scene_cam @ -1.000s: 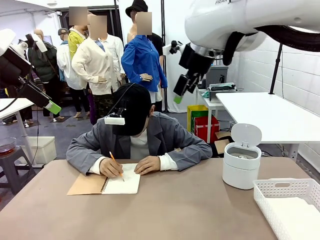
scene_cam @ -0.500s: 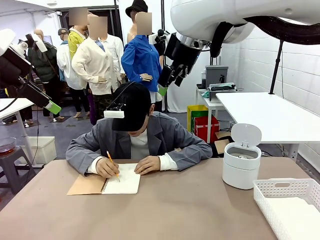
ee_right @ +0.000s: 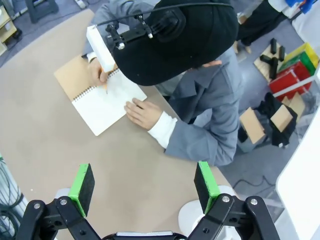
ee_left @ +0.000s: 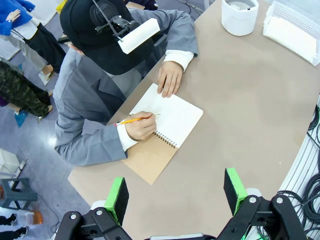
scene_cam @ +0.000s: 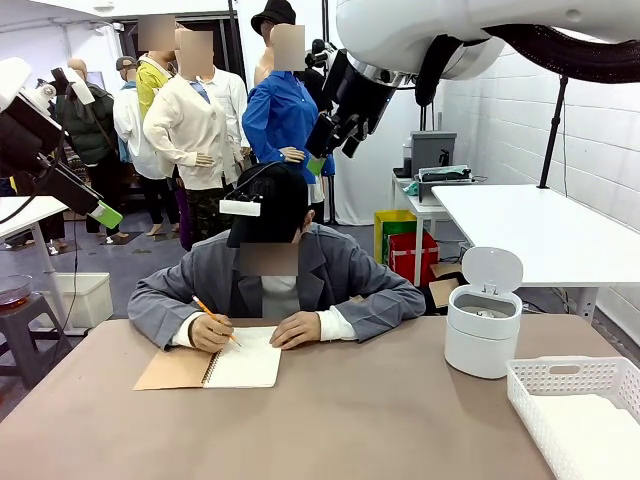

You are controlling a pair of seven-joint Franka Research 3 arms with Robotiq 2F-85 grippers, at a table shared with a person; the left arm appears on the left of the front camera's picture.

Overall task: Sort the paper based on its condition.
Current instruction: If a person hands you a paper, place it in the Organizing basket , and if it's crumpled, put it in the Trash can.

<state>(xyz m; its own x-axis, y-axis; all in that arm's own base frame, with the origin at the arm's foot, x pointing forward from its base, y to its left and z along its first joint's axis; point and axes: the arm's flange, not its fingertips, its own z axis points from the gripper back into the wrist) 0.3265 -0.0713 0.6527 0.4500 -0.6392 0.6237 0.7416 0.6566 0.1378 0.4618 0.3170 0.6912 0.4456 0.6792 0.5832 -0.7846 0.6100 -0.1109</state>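
Note:
A white sheet of paper (scene_cam: 588, 443) lies flat inside the white mesh basket (scene_cam: 560, 378) at the table's front right; in the left wrist view the paper (ee_left: 292, 36) shows in the basket (ee_left: 299, 15) at the top right. My left gripper (ee_left: 175, 195) hangs open and empty high above the table's left side, seen in the front view as the left gripper (scene_cam: 98, 210). Also open and empty, my right gripper (ee_right: 144, 187) is high over the person's head, seen from the front as the right gripper (scene_cam: 325, 150).
A person sits at the far side writing with an orange pencil (scene_cam: 215, 323) in a spiral notebook (scene_cam: 245, 360) with a tan cover. A white bin (scene_cam: 483, 330) with its lid up stands at the right, behind the basket.
My right arm has swung left and now hangs above the person's head. The person has lifted the head a little and keeps writing. The left arm has not moved.

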